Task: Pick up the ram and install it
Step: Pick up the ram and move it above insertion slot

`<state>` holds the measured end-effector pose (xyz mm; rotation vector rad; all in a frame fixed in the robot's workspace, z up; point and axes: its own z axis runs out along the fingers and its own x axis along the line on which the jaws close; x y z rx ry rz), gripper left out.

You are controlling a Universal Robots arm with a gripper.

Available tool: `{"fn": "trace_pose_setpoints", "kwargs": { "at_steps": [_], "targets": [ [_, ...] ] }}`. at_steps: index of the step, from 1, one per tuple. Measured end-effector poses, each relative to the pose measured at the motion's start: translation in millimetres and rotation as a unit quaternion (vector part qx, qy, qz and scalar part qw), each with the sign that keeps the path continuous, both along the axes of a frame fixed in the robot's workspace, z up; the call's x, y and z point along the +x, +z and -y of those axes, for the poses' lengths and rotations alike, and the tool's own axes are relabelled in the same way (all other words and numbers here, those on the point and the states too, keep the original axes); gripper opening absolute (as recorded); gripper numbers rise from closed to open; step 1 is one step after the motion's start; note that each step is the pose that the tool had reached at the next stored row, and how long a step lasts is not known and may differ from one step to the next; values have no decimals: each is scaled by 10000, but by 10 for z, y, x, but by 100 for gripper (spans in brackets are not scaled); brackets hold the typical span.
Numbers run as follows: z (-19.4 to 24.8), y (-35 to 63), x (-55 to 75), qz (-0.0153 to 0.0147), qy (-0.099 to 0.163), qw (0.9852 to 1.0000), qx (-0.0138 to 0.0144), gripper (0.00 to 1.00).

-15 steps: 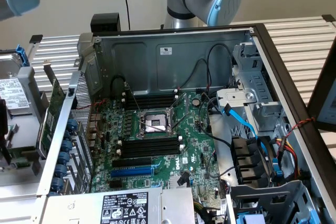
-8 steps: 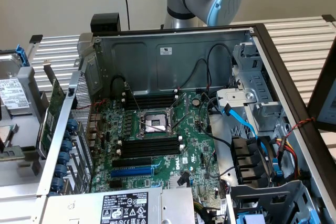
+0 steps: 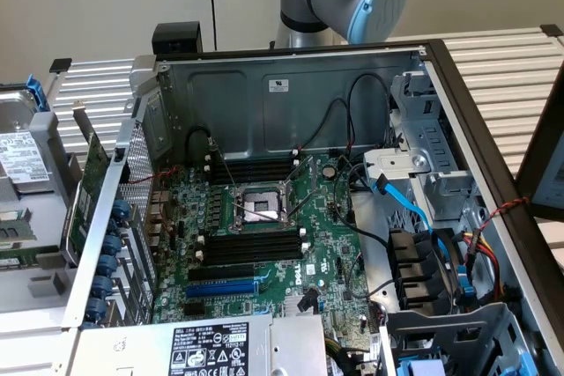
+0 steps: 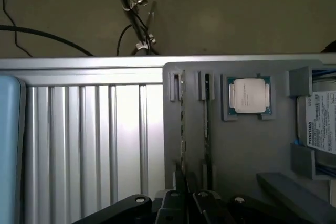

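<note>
Two thin ram sticks stand on edge in narrow slots of a grey holder tray (image 4: 247,150); one ram (image 4: 181,119) lies right in line with my gripper (image 4: 185,192), the other (image 4: 207,119) just beside it. The black fingers (image 4: 181,182) are drawn together at the near end of the first stick. Whether they pinch it or only hover over it I cannot tell. In the exterior view the open computer case shows its motherboard (image 3: 264,244) with long black empty memory slots (image 3: 251,248) beside the processor socket (image 3: 260,207).
A loose processor (image 4: 250,96) and a hard drive (image 4: 317,127) sit in the same tray. A ribbed metal table (image 4: 84,140) adjoins it. At the exterior view's left a green card with a metal bracket (image 3: 88,191) leans by the case wall. Cables (image 3: 414,209) crowd the case's right.
</note>
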<state>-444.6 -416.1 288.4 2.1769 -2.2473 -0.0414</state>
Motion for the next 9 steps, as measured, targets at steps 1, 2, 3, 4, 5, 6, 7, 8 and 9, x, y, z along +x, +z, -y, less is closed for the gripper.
{"fn": "trace_pose_setpoints", "kwargs": {
  "at_steps": [1,2,3,4,5,6,7,8,9],
  "targets": [
    [0,42,24,1,0,10000,1,13],
    [0,90,55,2,0,10000,1,13],
    [1,136,85,0,0,10000,0,13],
    [2,178,116,0,0,10000,0,13],
    [3,227,154,1,0,10000,0,13],
    [5,269,189,0,0,10000,0,13],
    [7,314,226,0,0,10000,0,13],
    [9,364,269,0,0,10000,0,13],
    [11,409,307,-1,0,10000,0,13]
  ]
}}
